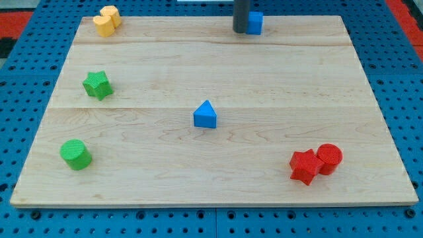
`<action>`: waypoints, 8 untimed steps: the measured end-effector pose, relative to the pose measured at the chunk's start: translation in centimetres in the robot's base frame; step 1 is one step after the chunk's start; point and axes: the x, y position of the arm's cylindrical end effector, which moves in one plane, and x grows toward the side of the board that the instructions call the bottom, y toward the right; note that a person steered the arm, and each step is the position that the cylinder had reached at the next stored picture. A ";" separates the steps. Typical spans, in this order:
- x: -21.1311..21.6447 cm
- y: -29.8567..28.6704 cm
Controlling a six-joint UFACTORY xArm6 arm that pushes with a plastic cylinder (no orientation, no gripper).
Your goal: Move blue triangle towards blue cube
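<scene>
The blue triangle (pixel 205 115) lies near the middle of the wooden board (pixel 211 73). The blue cube (pixel 255 22) sits at the view's top, right of centre, near the board's far edge. My tip (pixel 240 30) is at the lower end of the dark rod, touching or just left of the blue cube. The tip is far above the blue triangle in the view and slightly to its right.
Two yellow blocks (pixel 106 20) sit together at the top left. A green star (pixel 98 84) is at the left, a green cylinder (pixel 75 154) at the lower left. A red star (pixel 305 166) and a red cylinder (pixel 329 158) touch at the lower right.
</scene>
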 end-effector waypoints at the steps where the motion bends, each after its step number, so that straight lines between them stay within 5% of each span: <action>1: -0.4 1.6; 5: 23.3 -0.2; 8: 27.7 -4.2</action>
